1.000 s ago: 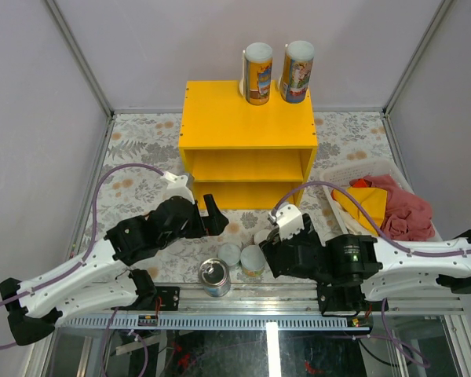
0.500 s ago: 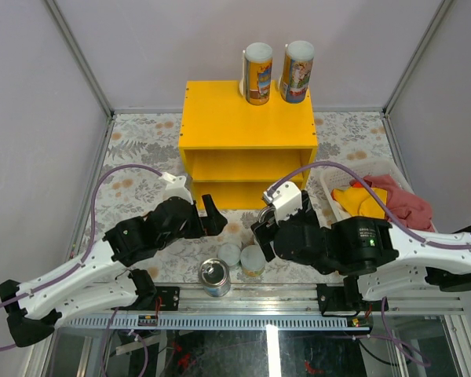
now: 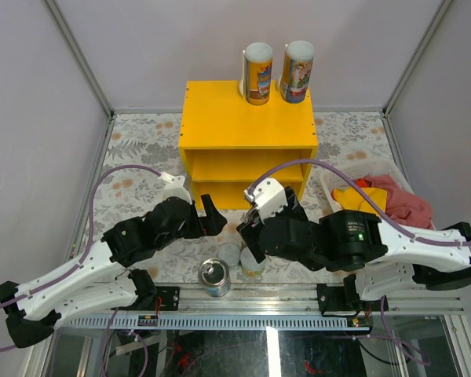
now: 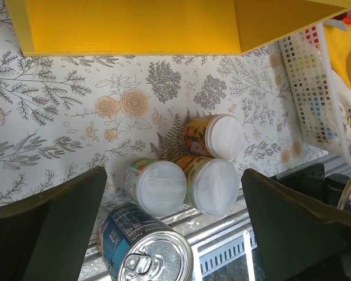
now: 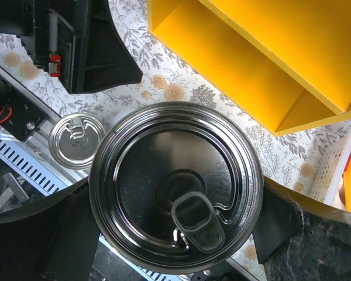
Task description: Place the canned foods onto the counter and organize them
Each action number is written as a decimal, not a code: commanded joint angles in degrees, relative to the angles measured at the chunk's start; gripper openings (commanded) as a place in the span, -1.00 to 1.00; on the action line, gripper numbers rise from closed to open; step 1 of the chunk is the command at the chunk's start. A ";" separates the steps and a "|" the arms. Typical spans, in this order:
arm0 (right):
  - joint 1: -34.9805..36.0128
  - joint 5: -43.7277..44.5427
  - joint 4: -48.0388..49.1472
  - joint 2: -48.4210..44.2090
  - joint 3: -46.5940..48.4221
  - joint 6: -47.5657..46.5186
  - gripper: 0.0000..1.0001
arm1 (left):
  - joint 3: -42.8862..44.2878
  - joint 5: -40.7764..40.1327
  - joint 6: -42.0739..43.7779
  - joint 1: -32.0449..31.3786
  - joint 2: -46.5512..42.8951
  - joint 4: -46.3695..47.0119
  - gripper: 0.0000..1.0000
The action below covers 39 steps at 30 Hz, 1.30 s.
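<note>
**Top cam:** your R gripper sits just in front of the yellow counter, which lies at 12 o'clock from it, near. Its load is hidden under the wrist here. Two tall cans stand upright side by side at the back-right of the counter top, so the front-left yellow looks like the better landing spot. The L gripper hangs at 9 o'clock of the R one, close by, w/ nothing in it. The white basket of cloth is at 3 o'clock, apart.

**L wrist cam:** the L fingers are spread wide. Below them three small cans stand upright, lids up, in a tight cluster. The second tin is at 6 o'clock, just beside them near the rail. The counter's front edge runs along 12 o'clock.

**R wrist cam:** the R claw is clamped on the held tin, w/ fingers at 8 and 4 o'clock. Its pull-tab lid faces the cam, so the long axis is vertical. It prob. hangs off the table, as it looks far bigger than its twin at 9 o'clock. The counter lies at 1 o'clock, open compartments toward you. One black L finger sits at 11 o'clock, near. I'd say that's what to dodge. Raise the tin before going fwd, or it meets the shelf edge.
</note>
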 commanded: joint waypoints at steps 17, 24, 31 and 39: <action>-2.18 10.87 -3.67 7.95 32.09 -8.55 -0.59 | 1.69 2.16 1.69 0.35 -0.50 3.13 0.99; -11.45 9.21 4.00 5.75 29.33 -15.77 -0.60 | 1.60 2.46 1.67 0.34 -1.09 2.97 1.00; -20.65 5.32 9.91 6.24 30.02 -21.54 -0.62 | 1.73 2.55 1.65 0.36 -1.20 2.58 1.00; -29.37 -0.12 7.27 11.95 40.42 -23.08 -0.63 | 2.13 2.57 1.96 0.33 -0.83 2.11 1.00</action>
